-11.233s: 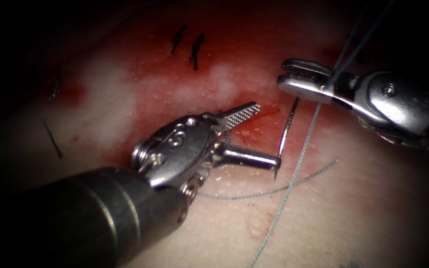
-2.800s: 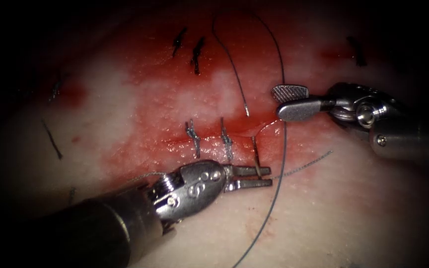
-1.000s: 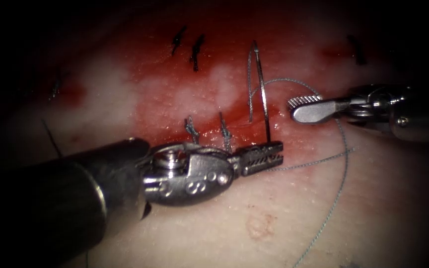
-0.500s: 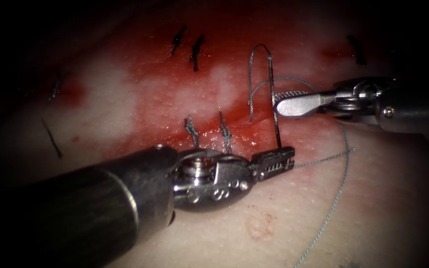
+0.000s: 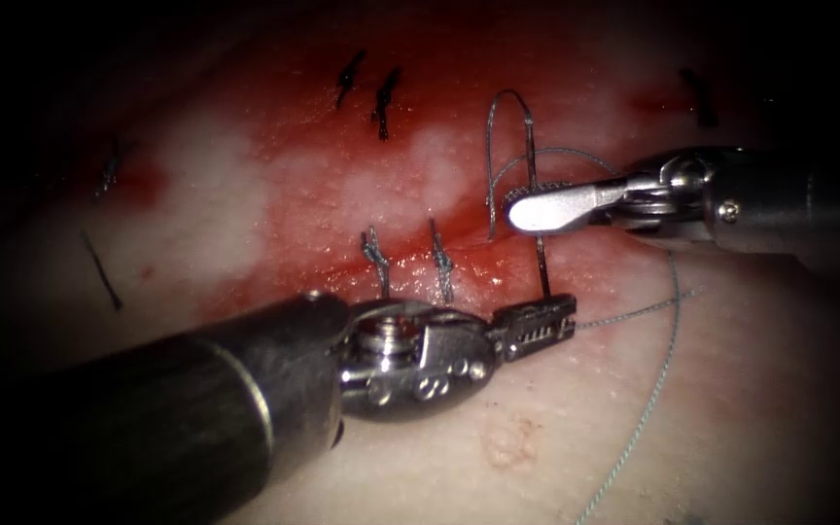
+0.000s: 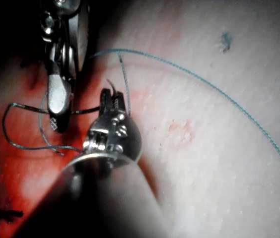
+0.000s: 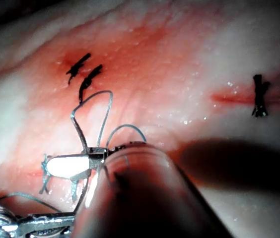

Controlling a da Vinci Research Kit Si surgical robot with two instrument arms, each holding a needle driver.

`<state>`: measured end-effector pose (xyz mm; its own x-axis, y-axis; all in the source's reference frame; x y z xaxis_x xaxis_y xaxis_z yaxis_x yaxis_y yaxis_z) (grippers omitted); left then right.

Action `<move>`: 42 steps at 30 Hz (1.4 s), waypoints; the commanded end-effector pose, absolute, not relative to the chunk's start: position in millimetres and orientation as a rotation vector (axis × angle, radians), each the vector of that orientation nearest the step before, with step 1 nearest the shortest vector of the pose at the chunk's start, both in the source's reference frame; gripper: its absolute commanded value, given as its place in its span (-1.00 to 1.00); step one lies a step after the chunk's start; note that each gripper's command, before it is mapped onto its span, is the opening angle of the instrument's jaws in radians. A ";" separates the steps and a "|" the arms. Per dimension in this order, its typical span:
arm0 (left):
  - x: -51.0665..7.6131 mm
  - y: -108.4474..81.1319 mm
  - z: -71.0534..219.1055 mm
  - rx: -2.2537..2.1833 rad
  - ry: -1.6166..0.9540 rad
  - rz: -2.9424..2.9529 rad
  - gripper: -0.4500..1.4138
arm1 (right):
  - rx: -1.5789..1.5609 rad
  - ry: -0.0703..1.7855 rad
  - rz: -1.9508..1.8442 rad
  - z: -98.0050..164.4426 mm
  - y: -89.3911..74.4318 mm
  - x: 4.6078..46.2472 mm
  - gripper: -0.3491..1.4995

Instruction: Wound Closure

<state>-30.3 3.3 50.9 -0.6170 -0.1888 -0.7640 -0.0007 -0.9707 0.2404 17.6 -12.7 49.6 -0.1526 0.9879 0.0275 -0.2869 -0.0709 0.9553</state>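
Clamped shut in the left pincer, near its lower end: the curved needle, standing upright and clear of the tissue over the right end of the cut. Laid across the needle's mid-length from the right, the right pincer; whether it actually grips cannot be told from any view. Arching off the needle's upper end and dropping back toward the cut, the thread, then trailing in a long curve over pale tissue on the right. Just left of the needle along the cut, two finished stitches and, set in red fluid; farther up, dark cut ends of thread. From the left wrist view, a better look at the thread sweeping in one wide arc across bare tissue, past a faint reddish round mark, with the left pincer closed and the right pincer just beside it; also a slack loop of thread lying on the reddened side, less plain from above. From the right wrist view, the right pincer seen broadside against the needle, the thread's hoop rising above it, the dark cut ends close behind, and a separate dark stitch across a thin red line well off to the side.
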 end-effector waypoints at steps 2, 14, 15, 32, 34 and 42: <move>-30.9 3.4 51.5 1.320 -0.328 -2.713 -1.00 | 0.950 1.066 1.474 50.2 -12.8 18.3 0.76; -31.0 3.2 51.3 1.315 -0.316 -2.713 -1.00 | 0.768 0.990 1.378 50.5 -12.3 18.0 -1.00; -31.0 3.2 51.3 1.315 -0.316 -2.713 -1.00 | 0.768 0.990 1.378 50.5 -12.3 18.0 -1.00; -28.1 5.5 49.6 1.642 -0.075 -2.768 -0.47 | 0.637 1.170 1.169 51.2 -10.9 16.3 -1.00; -27.8 5.7 49.8 1.673 -0.034 -2.794 -0.78 | 0.631 1.190 1.152 51.2 -10.9 16.3 -1.00; -26.8 7.4 52.4 1.614 0.343 -2.958 -1.00 | 0.539 1.361 0.979 51.3 -10.7 16.7 -1.00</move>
<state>-26.2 7.4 52.1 -0.5416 0.3142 -0.7797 -0.1150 -0.9465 -0.3016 16.0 -10.4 50.6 -0.0817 0.8212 -0.5648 -0.2640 0.5286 0.8068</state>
